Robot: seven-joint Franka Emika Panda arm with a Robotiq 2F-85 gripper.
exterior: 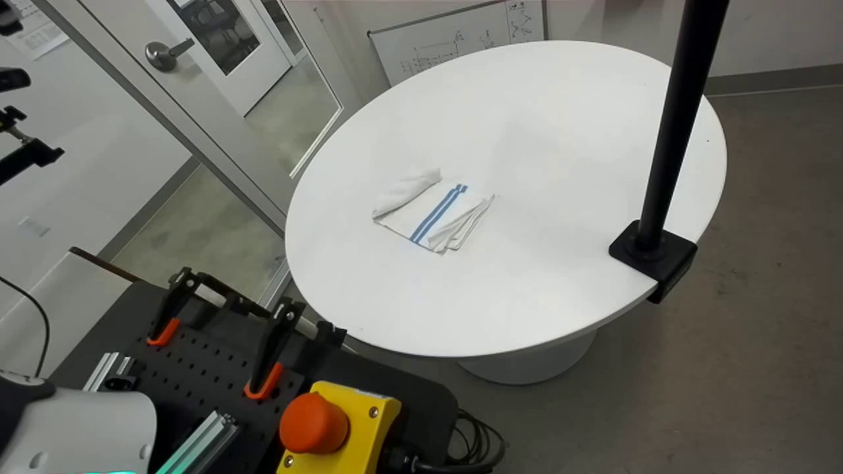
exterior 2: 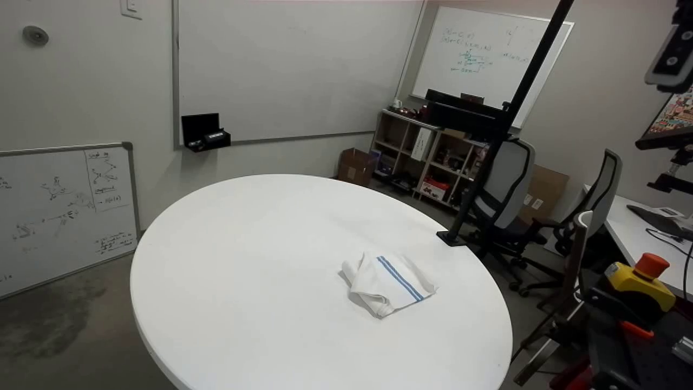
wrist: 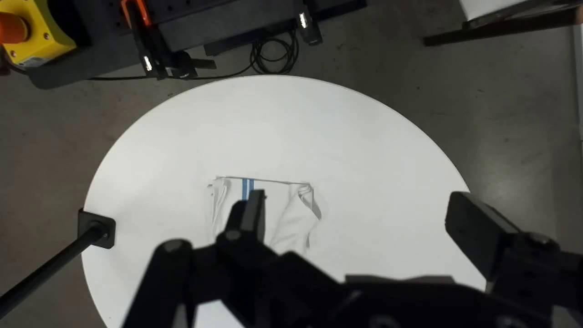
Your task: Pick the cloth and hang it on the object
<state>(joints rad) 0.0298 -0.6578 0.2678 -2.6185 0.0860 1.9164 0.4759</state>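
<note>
Cloth [exterior: 435,209] is lying folded on the surface [exterior: 527,276], left of the pole [exterior: 679,125] in both exterior views. In an exterior view, illegible handwriting [exterior 2: 472,57] is covering parts of the lower-left board [exterior 2: 65,216] and upper-right board [exterior 2: 490,40]; the shelf [exterior 2: 391,131] at upper right is holding a white box [exterior 2: 422,143] and red box [exterior 2: 434,187], the tray [exterior 2: 199,124] at upper left unclear items [exterior 2: 213,137]. In the wrist view, a label [wrist: 35,62] on the yellow box [wrist: 44,25] is looking blurred, and jaws are standing wide apart.

Scribbled whiteboard [exterior 2: 67,222] at nine o'clock in an exterior view, black box [exterior 2: 206,131] at ten, shelves [exterior 2: 392,131] at two, and there's a grey chair [exterior 2: 509,176] at three!
</note>
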